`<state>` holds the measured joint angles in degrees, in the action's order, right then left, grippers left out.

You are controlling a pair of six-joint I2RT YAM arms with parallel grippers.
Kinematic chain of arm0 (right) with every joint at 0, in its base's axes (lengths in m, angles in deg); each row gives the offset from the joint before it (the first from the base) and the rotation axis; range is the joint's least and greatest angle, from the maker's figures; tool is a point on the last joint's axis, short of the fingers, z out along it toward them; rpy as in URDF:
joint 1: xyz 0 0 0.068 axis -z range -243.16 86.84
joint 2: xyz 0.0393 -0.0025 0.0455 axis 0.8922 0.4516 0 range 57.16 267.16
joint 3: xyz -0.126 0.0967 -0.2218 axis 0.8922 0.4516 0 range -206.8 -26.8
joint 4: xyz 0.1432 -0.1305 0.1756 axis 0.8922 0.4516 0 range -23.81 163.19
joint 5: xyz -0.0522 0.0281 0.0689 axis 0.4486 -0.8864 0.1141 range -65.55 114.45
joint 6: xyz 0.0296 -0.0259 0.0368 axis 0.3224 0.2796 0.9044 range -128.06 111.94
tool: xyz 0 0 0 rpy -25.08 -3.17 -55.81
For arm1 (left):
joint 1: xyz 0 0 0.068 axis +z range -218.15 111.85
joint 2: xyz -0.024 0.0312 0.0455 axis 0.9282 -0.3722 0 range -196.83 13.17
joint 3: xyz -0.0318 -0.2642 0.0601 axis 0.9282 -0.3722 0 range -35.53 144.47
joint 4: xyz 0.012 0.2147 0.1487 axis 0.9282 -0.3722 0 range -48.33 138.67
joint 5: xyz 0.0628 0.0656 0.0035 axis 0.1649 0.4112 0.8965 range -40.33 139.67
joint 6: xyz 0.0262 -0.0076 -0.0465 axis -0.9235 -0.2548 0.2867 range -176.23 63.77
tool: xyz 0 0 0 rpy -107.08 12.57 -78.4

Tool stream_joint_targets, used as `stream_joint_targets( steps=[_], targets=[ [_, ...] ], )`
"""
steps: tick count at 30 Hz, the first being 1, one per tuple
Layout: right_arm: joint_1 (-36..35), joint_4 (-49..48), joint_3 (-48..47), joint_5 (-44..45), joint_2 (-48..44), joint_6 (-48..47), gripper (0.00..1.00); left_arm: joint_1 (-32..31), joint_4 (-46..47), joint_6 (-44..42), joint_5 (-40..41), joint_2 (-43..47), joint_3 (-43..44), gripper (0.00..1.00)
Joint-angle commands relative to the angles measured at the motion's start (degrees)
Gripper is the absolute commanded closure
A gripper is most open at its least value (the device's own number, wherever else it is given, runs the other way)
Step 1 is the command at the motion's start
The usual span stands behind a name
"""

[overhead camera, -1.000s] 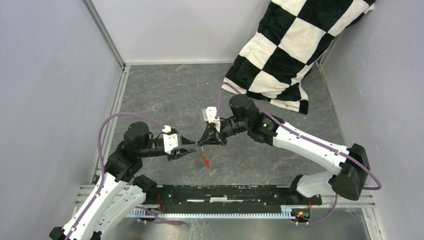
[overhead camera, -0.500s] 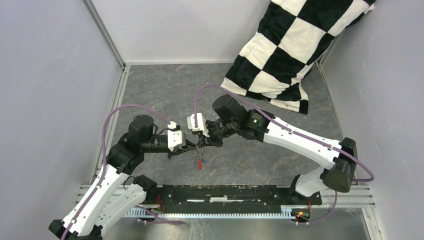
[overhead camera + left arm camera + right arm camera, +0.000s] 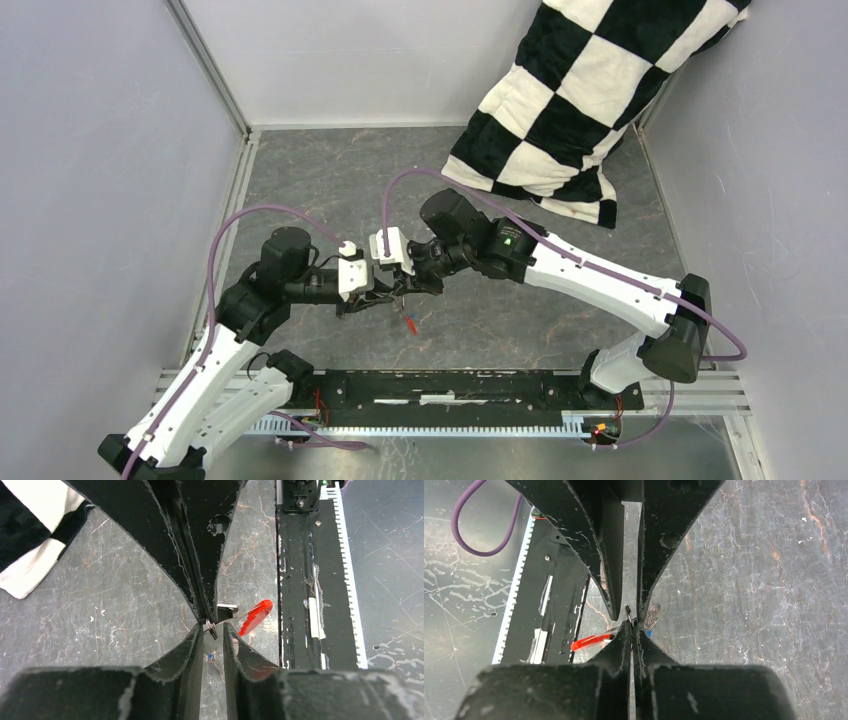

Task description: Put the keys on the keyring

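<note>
You're threading. Your right gripper point(image 3: 631, 625) is clamped on the keyring point(image 3: 210, 628), tag point(image 3: 255, 617) dangling above the table point(image 3: 330, 190). The left gripper point(image 3: 213, 630) meets it, narrowly open, nothing clearly held. The keys are too small to make out. Next calls for fine alignment.

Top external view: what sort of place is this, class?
Probably a robot test cell: plain grey walls, a marbled grey table, left arm and right arm bolted to a black rail.

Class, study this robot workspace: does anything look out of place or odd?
The black-and-white checked cloth is slumped in the far right corner, leaning on the wall; it seems unrelated to the task.
</note>
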<state>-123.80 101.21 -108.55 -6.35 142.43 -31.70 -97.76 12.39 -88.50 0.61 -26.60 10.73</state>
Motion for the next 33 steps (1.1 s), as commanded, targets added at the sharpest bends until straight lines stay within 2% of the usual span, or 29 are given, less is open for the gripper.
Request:
stream_joint_targets(
  steps=[1, 2, 5, 6, 9, 11, 15, 19, 26, 33],
  targets=[
    [-0.7, -3.9, -3.4, -1.4, 0.2, 1.2, 1.00, 0.1, 0.0, -1.0, -1.6, -0.5, 1.8, 0.72],
    [-0.8, -4.0, -3.4, -1.4, 0.2, 1.2, 1.00, 0.1, 0.1, -1.1, -1.4, -0.5, 1.7, 0.75],
    [-1.0, -4.2, -3.1, -1.7, 0.0, 1.4, 1.00, 0.0, 0.9, -0.6, 0.0, -0.2, 1.6, 0.96],
    [-1.0, -4.3, -3.0, -2.1, 0.0, 1.5, 1.00, 0.1, 1.8, 0.0, 0.7, -0.1, 1.6, 0.98],
    [-1.0, -5.4, -2.3, -2.6, -0.5, 2.3, 1.00, 0.0, 2.6, 0.8, 1.0, -0.1, 1.8, 0.98],
    [-0.9, -6.1, -1.3, -1.9, -1.5, 3.0, 0.96, 0.1, 3.7, 1.9, 1.9, 0.6, 1.6, 0.98],
    [-0.3, -10.7, 3.7, -0.5, -5.9, 5.6, 0.71, 0.1, 7.3, 5.6, 2.9, 2.9, 0.3, 0.98],
    [2.3, -18.9, 10.9, -3.3, -12.0, 10.0, 0.57, 0.1, 12.3, 10.2, 0.3, 5.9, -1.8, 0.98],
    [9.8, -32.8, 20.7, -13.2, -18.9, 19.9, 0.54, 0.0, 17.9, 12.7, -6.3, 7.2, -1.5, 0.98],
    [10.5, -43.7, 24.8, -18.8, -19.3, 30.0, 0.49, 0.1, 19.3, 12.4, -6.2, 5.9, 0.7, 0.98]
  ],
)
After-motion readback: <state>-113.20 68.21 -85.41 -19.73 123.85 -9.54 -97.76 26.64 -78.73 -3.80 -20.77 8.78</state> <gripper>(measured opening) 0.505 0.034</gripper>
